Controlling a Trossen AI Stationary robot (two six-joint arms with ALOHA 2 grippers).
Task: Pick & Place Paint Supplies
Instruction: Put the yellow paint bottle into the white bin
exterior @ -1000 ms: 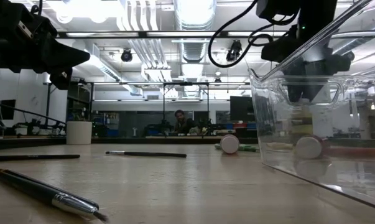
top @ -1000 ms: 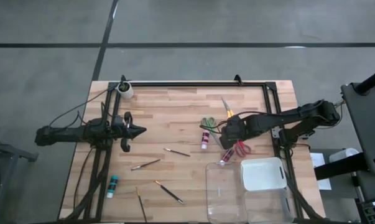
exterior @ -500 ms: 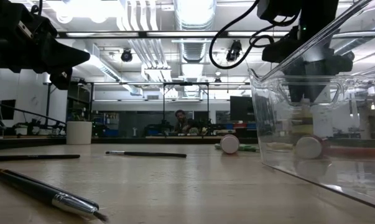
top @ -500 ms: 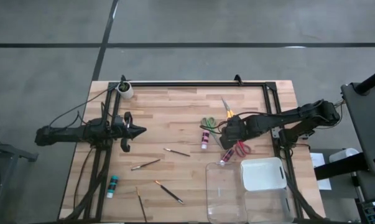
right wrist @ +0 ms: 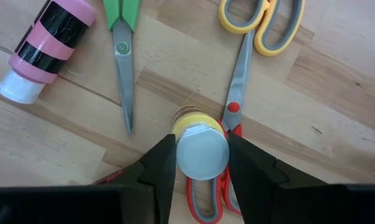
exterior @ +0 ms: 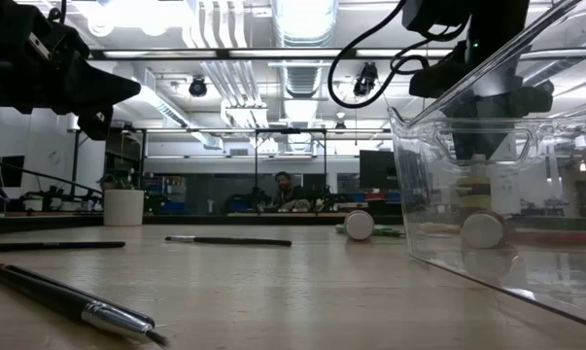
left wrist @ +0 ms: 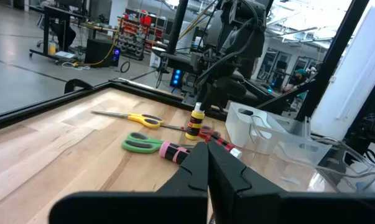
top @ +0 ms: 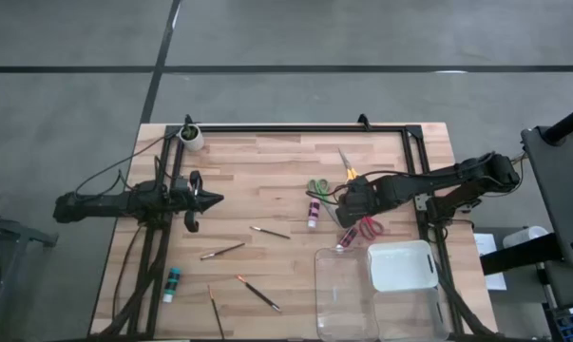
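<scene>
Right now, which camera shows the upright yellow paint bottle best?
The right wrist view: the yellow paint bottle fills the centre, pale cap up, between the right pincer fingers. The left wrist view shows it small; high view hides it; low view blurs it through plastic.

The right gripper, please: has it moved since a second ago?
No. The right gripper sits in the same spot beside the green scissors in the high view.

high: straight down | low: tabletop level (roomward) | wrists: close, forward
</scene>
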